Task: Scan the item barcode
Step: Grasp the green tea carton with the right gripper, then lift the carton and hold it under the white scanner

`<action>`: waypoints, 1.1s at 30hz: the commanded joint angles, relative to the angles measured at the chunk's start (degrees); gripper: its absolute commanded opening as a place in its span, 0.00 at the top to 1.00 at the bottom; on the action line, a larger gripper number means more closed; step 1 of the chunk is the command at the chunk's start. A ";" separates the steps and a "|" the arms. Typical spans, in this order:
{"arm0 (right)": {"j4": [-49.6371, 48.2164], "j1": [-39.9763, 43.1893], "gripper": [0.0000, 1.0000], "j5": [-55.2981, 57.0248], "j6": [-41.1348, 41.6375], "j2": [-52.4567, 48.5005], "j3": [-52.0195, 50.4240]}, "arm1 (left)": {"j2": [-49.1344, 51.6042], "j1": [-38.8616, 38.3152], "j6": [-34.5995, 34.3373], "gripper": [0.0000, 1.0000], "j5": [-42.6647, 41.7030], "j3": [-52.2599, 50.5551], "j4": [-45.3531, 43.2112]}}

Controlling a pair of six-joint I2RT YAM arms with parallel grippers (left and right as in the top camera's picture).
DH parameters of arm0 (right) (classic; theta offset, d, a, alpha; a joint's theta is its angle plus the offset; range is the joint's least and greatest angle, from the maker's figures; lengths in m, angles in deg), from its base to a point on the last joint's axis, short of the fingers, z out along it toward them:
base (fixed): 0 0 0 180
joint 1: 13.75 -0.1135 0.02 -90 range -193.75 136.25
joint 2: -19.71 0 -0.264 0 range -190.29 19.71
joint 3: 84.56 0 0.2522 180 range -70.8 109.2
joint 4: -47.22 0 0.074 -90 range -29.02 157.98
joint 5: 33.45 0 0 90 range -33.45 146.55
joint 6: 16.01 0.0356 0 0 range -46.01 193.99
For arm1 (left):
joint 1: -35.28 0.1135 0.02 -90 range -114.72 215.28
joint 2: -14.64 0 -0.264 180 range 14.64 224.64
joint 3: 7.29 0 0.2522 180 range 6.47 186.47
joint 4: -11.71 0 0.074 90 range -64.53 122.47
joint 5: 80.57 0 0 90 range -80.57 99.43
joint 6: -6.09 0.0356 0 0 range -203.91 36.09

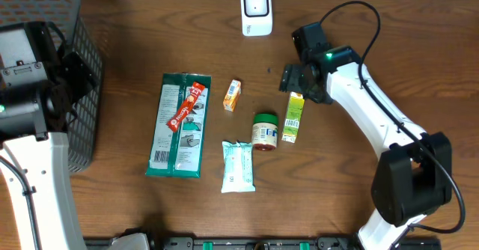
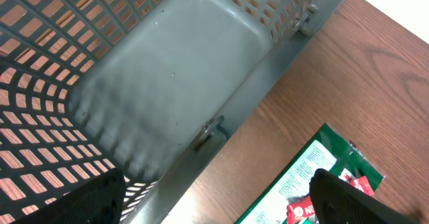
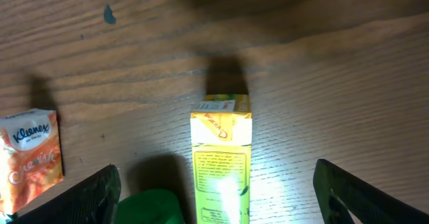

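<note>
The yellow carton [image 1: 293,117] lies flat just beside a green-lidded jar [image 1: 264,130], with the right claw [image 1: 301,87] spread wide over its top end (the left claw [image 2: 221,207], also apart, hangs by the basket [image 2: 167,83]). Closing off-centre could skid it into the jar.

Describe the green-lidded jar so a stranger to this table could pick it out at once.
Start at the large green packet left of the table's middle and look right, past the pale tissue pack. The jar sits between that pack and the yellow-green carton. It alone is round, with a green lid and pale label; its neighbours are flat or boxy.
</note>
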 commanded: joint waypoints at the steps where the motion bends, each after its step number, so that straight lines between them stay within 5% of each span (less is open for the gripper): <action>1: -0.13 0.87 0.12 -1.97 0.83 -2.95 -0.37 | 0.33 0.22 0.50 0.12 0.74 0.37 0.00; 16: -2.05 1.81 0.23 -4.09 -0.70 -8.63 -0.39 | 0.33 0.22 0.50 0.12 0.74 0.37 0.00; 23: -3.21 1.68 0.49 -4.22 -0.72 -8.68 -0.39 | 0.33 0.22 0.50 0.12 0.74 0.37 0.00; 33: -2.73 0.96 0.50 -3.91 -0.72 -10.25 -0.48 | 0.33 0.22 0.50 0.12 0.72 0.37 0.00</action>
